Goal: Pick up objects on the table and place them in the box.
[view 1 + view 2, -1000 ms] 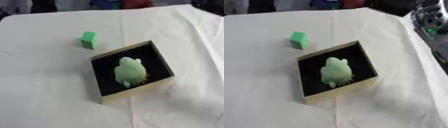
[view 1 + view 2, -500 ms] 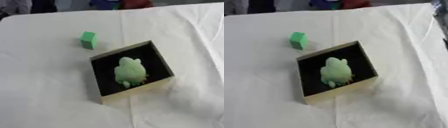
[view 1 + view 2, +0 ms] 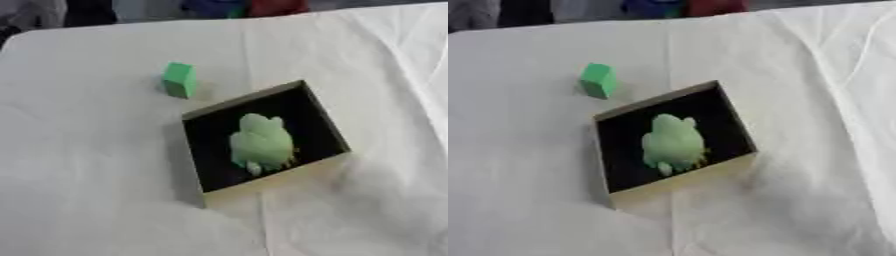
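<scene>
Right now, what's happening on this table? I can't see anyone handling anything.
Nothing is being handled at this moment: neither robot hand shows in either view. A pale green soft toy already lies inside the black-lined open box on the white tablecloth. A small green block stands on the cloth beyond the box's far left corner, apart from it, not yet put away.
</scene>
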